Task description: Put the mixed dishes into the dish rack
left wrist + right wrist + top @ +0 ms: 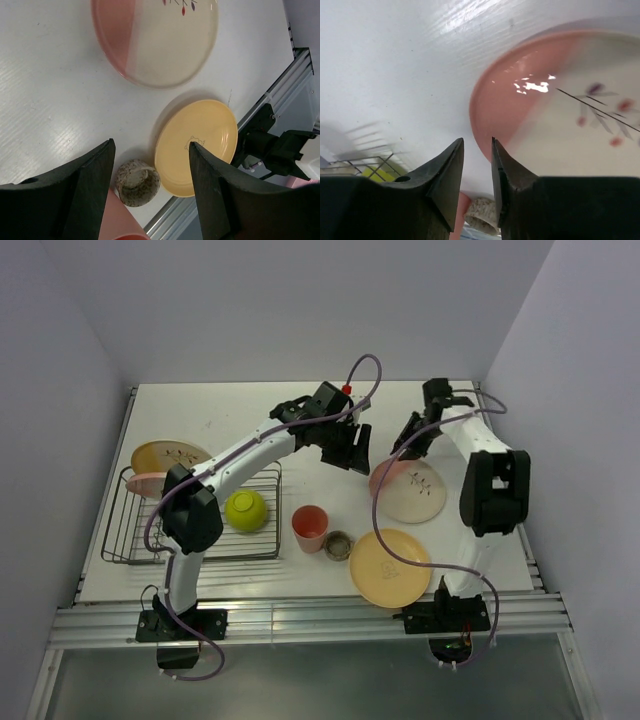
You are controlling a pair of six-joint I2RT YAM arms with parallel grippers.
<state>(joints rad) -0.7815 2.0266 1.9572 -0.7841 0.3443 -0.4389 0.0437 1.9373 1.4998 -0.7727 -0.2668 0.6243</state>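
Note:
The dark wire dish rack point(190, 540) stands at the left. A yellow-green bowl point(246, 510) sits in its right end. A cream sprig plate point(168, 454) and a pink plate point(147, 483) are at its far left corner. The cream-and-pink plate point(412, 490) lies flat on the right; it also shows in the left wrist view point(155, 40). The yellow-orange plate point(390, 567), pink cup point(310, 527) and tiny grey-brown cup point(339, 545) stand near the front. My left gripper point(151, 145) is open, empty and held high. My right gripper point(477, 141) is slightly open and empty at the plate's pink rim point(485, 135).
The white table point(220, 420) ends in a metal rail point(300, 615) at the front. Grey walls close in the left, back and right. The two grippers hang close together over the table's middle, left point(357, 462) beside right point(400, 450).

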